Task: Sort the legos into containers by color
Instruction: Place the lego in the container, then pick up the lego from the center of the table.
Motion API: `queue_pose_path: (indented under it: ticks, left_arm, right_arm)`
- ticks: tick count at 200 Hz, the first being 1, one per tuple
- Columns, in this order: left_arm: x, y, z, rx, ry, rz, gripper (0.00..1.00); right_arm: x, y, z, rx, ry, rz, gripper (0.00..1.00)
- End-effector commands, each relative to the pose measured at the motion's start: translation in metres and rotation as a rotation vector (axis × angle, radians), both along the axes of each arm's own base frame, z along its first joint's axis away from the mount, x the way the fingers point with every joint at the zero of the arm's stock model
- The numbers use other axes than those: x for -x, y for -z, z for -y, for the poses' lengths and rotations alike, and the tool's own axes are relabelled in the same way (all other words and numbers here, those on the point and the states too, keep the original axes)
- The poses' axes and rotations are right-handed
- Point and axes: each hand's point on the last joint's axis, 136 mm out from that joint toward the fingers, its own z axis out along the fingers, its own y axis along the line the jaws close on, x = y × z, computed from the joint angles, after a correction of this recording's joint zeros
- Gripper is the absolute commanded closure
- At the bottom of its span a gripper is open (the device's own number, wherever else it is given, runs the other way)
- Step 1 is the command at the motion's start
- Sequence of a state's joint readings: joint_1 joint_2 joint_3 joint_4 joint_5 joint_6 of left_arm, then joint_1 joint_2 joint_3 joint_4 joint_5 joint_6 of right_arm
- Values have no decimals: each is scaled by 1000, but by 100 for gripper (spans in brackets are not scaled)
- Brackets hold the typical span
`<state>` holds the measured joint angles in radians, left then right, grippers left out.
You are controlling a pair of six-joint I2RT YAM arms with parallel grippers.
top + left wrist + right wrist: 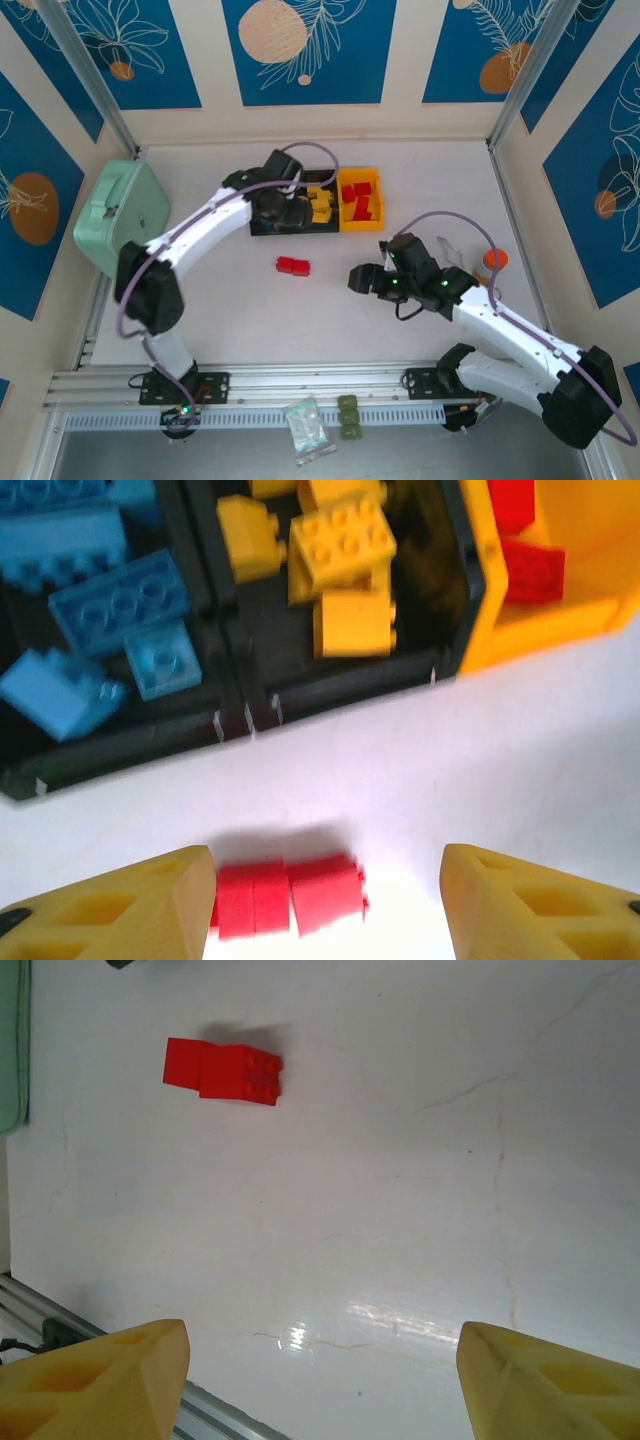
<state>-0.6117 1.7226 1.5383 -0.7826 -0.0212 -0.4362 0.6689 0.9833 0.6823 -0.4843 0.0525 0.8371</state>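
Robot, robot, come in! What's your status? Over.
Left gripper open, empty, at the bins. Right gripper open, empty. Red legos loose on table. Nothing in the way.

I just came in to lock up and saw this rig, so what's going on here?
Two robot arms are sorting by colour. One black plastic bin holds small studded blue plastic bricks, the black bin beside it yellow bricks, and the yellow-orange bin red bricks. A pair of red bricks sits touching on the white table, not yet sorted. The left hand hangs open and empty at the bins. The right hand is open and empty over bare table.
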Motion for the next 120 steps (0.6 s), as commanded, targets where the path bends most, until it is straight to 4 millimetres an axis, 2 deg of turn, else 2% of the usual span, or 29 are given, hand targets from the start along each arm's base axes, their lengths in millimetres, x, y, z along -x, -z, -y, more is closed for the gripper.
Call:
queue_pose_path:
  ticks: [1, 30, 69, 96, 120]
  left_arm:
    - [31, 6, -11, 53, 17, -1, 38]
    - [76, 20, -49, 77, -46, -29, 36]
    - [129, 38, -82, 147, -141, -67, 34]
    - [153, 49, -96, 197, -193, -79, 34]
    - [165, 55, -107, 194, -227, -83, 34]
  right_arm:
    - [-7, -5, -10, 43, -22, 19, 28]
    - [-18, -2, -38, 103, -76, 12, 27]
    - [-43, 5, -82, 135, -188, 18, 27]
    - [-70, 10, -111, 125, -307, 68, 26]
    - [-96, 19, -130, 123, -382, 78, 26]
